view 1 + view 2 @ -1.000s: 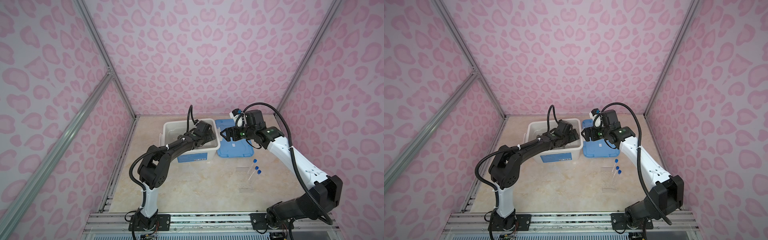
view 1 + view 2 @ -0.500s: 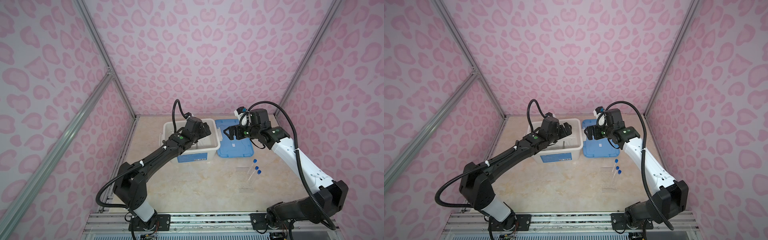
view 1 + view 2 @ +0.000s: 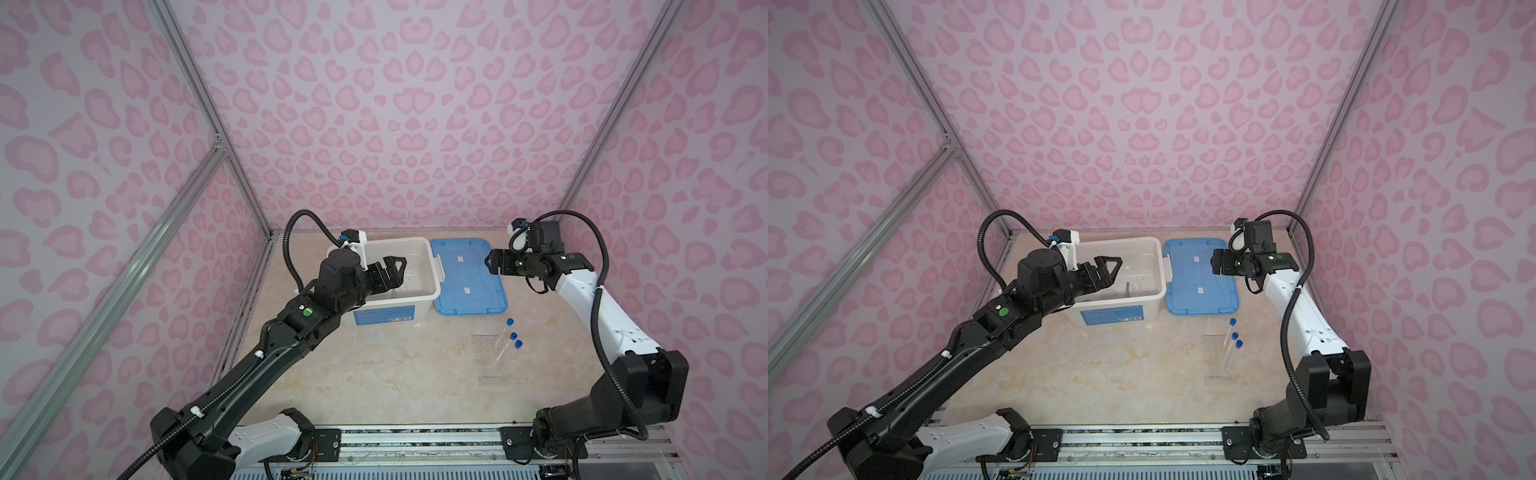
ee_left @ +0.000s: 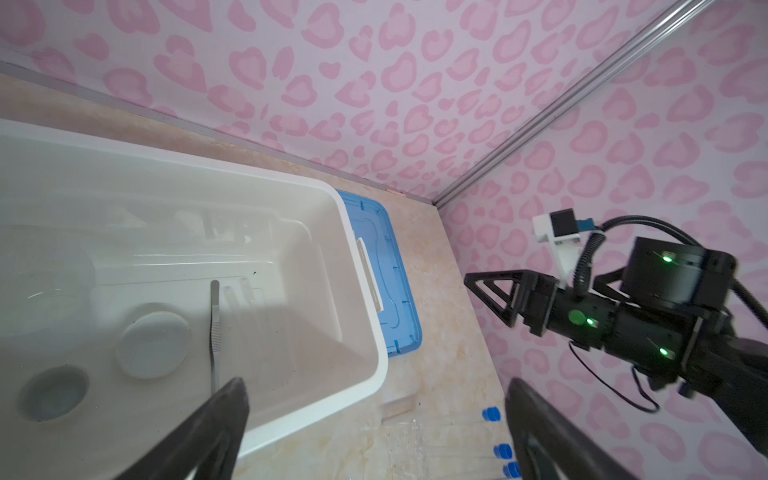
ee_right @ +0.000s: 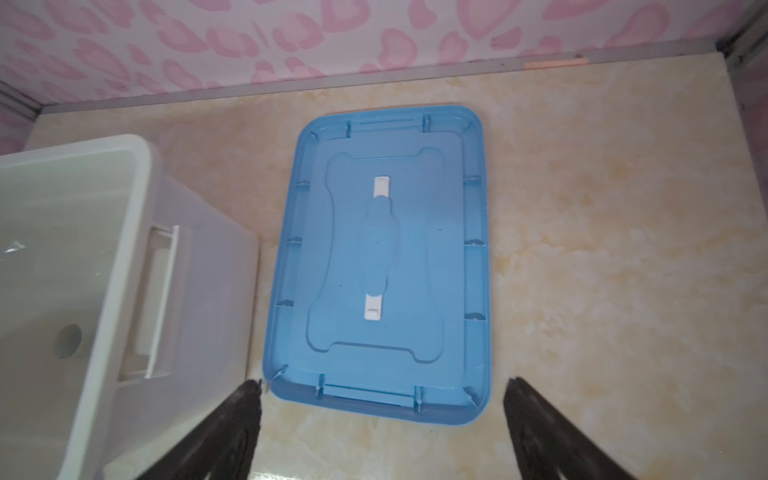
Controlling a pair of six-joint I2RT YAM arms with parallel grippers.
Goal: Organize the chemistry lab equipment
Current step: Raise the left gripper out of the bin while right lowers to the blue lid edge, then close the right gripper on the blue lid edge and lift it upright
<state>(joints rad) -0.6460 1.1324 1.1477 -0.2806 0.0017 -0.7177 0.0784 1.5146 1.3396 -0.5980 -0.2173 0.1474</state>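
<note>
Hovering the left gripper over the white box, jaws spread wide, gripping nothing. Holding the right gripper likewise spread and empty above the blue lid just beside the box. Noting thin metal tweezers and two small white round dishes lying inside the box. Judging the tweezers light, stiff and slick, best pinched across the ridged middle. Spotting three blue-capped tubes with a clear rack in front of the box. Treating them as probably fragile and prone to rolling, and favouring a mid-barrel hold.
</note>
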